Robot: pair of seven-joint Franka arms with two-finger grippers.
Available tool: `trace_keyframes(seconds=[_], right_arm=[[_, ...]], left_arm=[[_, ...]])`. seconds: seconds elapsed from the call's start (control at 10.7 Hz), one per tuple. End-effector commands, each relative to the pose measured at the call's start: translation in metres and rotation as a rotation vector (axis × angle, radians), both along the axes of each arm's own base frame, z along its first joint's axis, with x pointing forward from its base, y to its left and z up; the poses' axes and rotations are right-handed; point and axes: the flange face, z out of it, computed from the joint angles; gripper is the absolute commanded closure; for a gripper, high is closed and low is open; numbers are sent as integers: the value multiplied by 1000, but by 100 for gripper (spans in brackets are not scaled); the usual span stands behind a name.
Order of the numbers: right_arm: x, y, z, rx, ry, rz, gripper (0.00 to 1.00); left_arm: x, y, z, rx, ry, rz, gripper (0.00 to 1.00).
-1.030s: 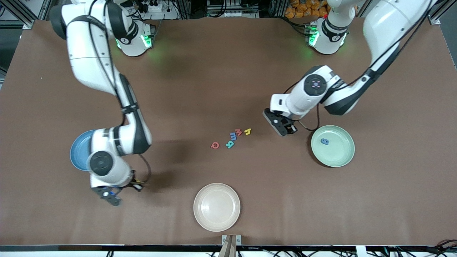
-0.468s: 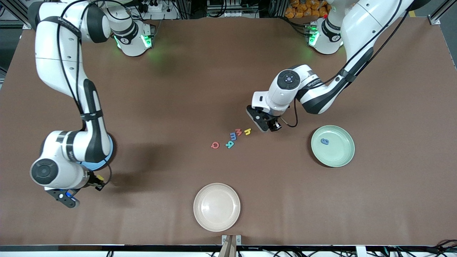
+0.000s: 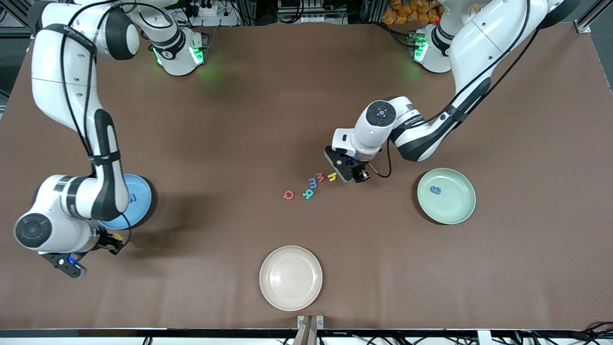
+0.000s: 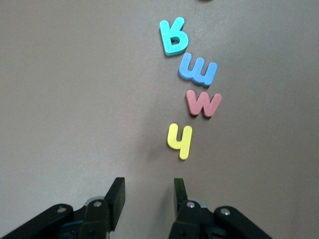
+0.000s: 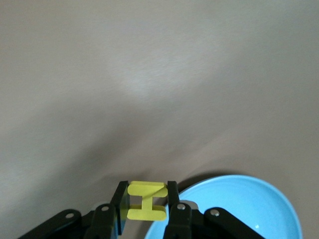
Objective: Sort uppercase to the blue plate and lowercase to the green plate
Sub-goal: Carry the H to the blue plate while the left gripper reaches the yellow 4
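My right gripper [image 5: 145,193] is shut on the yellow H [image 5: 146,201], held flat over the table just off the blue plate's [image 3: 141,190] rim. A dark blue letter [image 3: 132,198] lies on that plate. My left gripper [image 4: 148,189] hangs open and empty over the table beside the yellow h [image 4: 180,140]. Past the h lie the red w [image 4: 203,103], the light blue m [image 4: 198,73] and the teal R [image 4: 173,36]. The red Q [image 3: 288,194] ends the row. A dark blue g [image 3: 435,189] rests in the green plate [image 3: 455,211].
A cream plate [image 3: 290,278] sits near the table's front edge, nearer the front camera than the letters. The right arm's wrist [image 3: 52,225] covers part of the blue plate.
The right arm swung toward its own end of the table with the H, uncovering most of the blue plate. The left gripper moved from beside the green plate to the yellow h.
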Motion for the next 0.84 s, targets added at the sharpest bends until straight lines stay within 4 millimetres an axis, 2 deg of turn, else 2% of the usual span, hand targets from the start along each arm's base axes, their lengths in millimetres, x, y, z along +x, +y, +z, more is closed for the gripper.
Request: trace_keyframes(seconds=[0.0,0.09,0.19,0.28,0.37,0.47,0.56,0.75], right_arm=[[-9,-3,-5,21,35,-1,100],[-14,-2,0,27,62,-16,100],[-22,-1,14,40,97,-27,100],[-35,3,30,56,121,-29,100],[-51,0,36,71,130,-26,100],[-62,-8,31,76,105,-15,100],[-68,-11,17,72,71,4,100],[-71,-12,6,69,59,5,100]], left_arm=[[-4,-21,-1,4,-31,11,53],[-1,-22,-2,8,-38,13,53],[-6,-29,-3,6,-35,7,53],[-5,-30,-7,12,-38,4,53],[-3,-31,-10,15,-42,3,53],[-7,-37,-15,9,-36,-6,53],[-1,-36,-20,4,-48,-6,53],[-5,-41,-24,13,-51,6,53]])
